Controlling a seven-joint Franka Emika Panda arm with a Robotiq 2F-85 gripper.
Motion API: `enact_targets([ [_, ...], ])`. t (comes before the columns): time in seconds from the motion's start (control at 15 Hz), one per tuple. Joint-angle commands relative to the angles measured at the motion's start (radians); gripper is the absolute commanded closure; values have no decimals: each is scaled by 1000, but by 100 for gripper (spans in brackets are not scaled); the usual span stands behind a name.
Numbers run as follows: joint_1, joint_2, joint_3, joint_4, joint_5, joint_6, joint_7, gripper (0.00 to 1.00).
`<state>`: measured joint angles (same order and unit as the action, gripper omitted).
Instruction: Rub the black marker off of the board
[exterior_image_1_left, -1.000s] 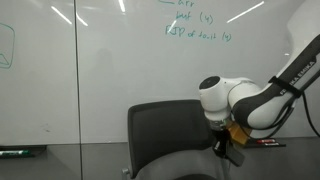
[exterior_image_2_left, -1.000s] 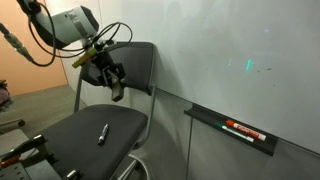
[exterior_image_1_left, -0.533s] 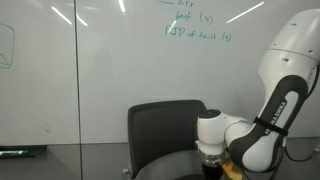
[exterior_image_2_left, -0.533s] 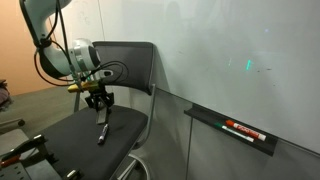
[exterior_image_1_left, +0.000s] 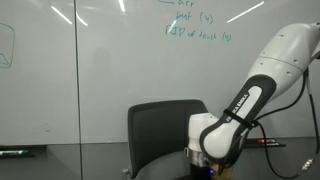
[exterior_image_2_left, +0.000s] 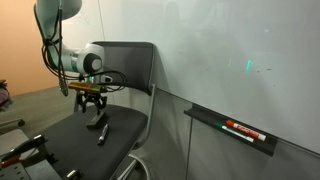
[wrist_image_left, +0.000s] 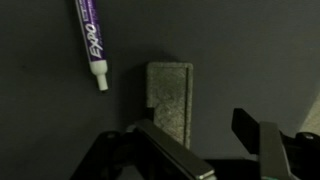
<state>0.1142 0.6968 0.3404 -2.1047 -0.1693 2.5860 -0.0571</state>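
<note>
Hand hangs spread above one eraser and one pen.

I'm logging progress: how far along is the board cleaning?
Done: no black marker in sight on the board; the gripper is down at the chair seat, away from it. In hand: the gripper hangs open just over the grey eraser, which lies beside a pen; nothing is gripped. Left: back away from the eraser, just set down on the chair.

Glare streaks on board, dim, soft wrist view
</note>
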Motion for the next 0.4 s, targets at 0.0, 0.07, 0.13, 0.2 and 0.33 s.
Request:
enact_targets([
  [0.0, 1, -120, 9, 23, 138, -174, -26, 0],
  [0.07, 25, -171, -19, 17, 140, -231, 7, 0],
  [0.13, 40, -210, -39, 18, 141, -284, 29, 0],
  [0.2, 59, -278, -64, 0, 127, -349, 67, 0],
  [0.33, 87, -387, -104, -20, 103, -467, 152, 0],
])
